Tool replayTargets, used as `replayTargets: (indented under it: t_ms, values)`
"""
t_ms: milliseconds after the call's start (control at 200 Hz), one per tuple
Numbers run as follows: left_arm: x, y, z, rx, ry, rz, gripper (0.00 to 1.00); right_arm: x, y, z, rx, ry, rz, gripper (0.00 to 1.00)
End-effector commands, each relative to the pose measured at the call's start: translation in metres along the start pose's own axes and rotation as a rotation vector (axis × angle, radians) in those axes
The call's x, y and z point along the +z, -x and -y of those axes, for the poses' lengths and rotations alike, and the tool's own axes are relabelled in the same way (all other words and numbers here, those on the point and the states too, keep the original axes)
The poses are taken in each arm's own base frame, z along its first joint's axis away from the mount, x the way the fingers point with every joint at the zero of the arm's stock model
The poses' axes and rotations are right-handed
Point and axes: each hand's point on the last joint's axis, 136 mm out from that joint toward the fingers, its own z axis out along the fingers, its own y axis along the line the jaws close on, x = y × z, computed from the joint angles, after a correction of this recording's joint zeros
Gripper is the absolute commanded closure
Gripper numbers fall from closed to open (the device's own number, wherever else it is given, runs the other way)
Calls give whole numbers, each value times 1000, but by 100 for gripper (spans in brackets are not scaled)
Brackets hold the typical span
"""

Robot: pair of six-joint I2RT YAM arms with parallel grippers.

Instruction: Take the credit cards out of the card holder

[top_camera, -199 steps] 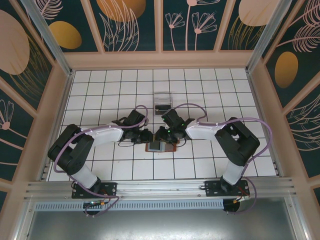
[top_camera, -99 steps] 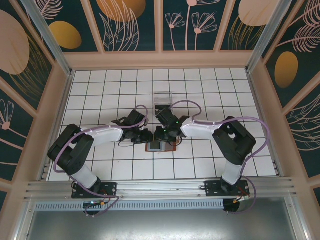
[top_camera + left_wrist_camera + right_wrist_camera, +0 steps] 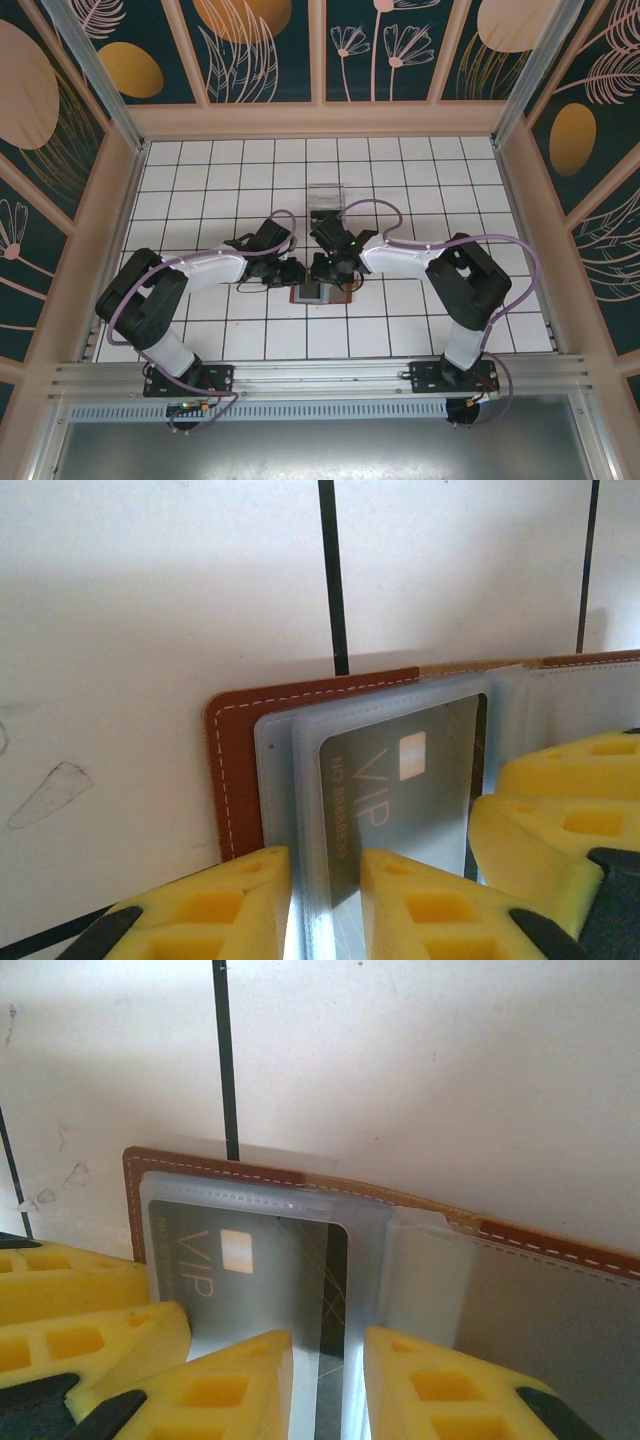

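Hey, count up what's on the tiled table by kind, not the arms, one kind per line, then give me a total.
Brown card holder, lying open: 1
Grey VIP card, still in a clear sleeve: 1 that I can make out
Clear plastic box: 1
Total: 3
More cards may sit hidden in the other sleeves.

Left gripper (image 3: 325,900) part open over card holder (image 3: 236,770) sleeve

Both pincers crowd the card holder (image 3: 322,292); surrounding tiles lie free.
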Motion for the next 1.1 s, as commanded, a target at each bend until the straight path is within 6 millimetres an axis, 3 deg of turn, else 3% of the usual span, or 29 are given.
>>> replayTargets:
  t_ms: [0, 360, 1096]
  values:
    - [0, -2, -8, 16, 58, -12, 73, -11, 5, -10, -10, 50, 29, 74]
    - [4, -5, -6, 20, 59, -22, 73, -14, 2, -26, 7, 176, 18, 74]
    - [4, -6, -3, 23, 52, -23, 73, 9, -7, 4, 28, 63, -10, 74]
